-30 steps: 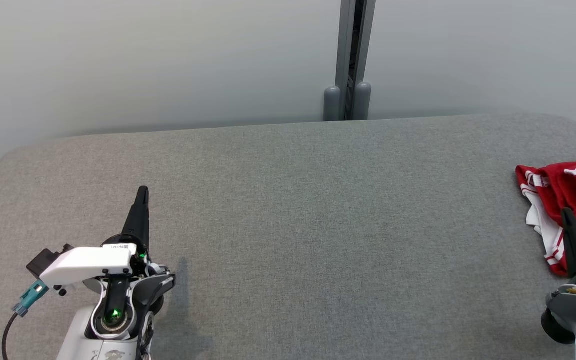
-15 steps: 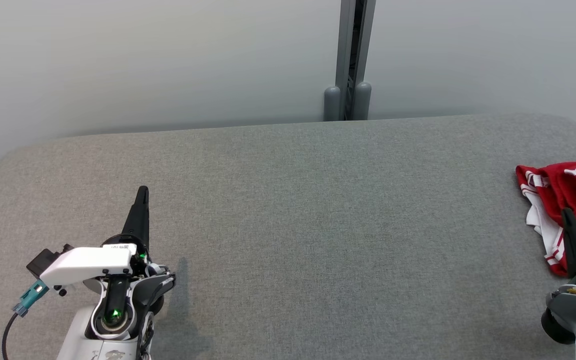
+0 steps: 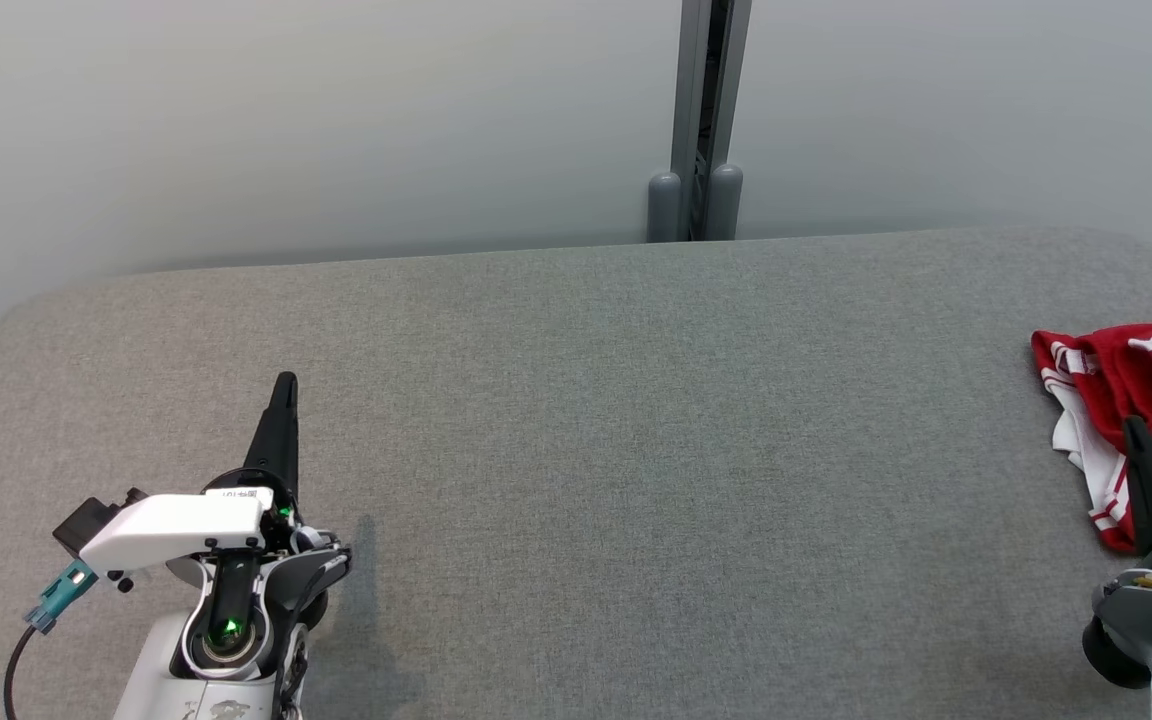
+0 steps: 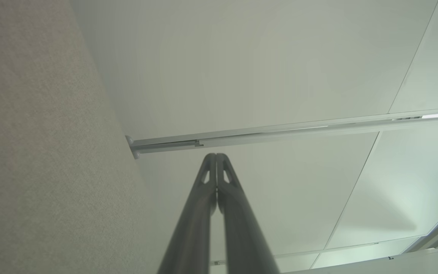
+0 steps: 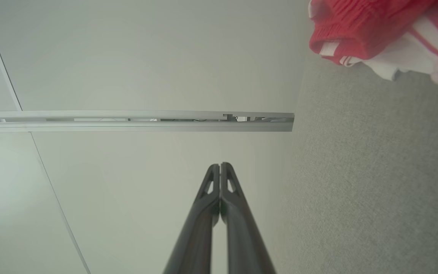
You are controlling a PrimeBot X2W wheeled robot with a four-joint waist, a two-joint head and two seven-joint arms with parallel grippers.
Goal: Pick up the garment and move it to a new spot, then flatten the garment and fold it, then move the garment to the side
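The red and white garment (image 3: pixel 1131 380) is sitting bunched up at the far right of the grey padded surface (image 3: pixel 616 420). It's running off the picture's edge, so its full shape and what kind of piece it is are anyone's guess. The right gripper (image 3: pixel 1133 428) is poking up in front of its near side and covering a bit of cloth. Its fingers are pressed tight together and holding nothing, and I can't tell if the tip is touching fabric. The left gripper (image 3: pixel 285 381) is hanging well apart at the lower left, also pinched closed and empty. A pale wall (image 3: pixel 336 120) and grey post (image 3: pixel 701 120) are standing behind.
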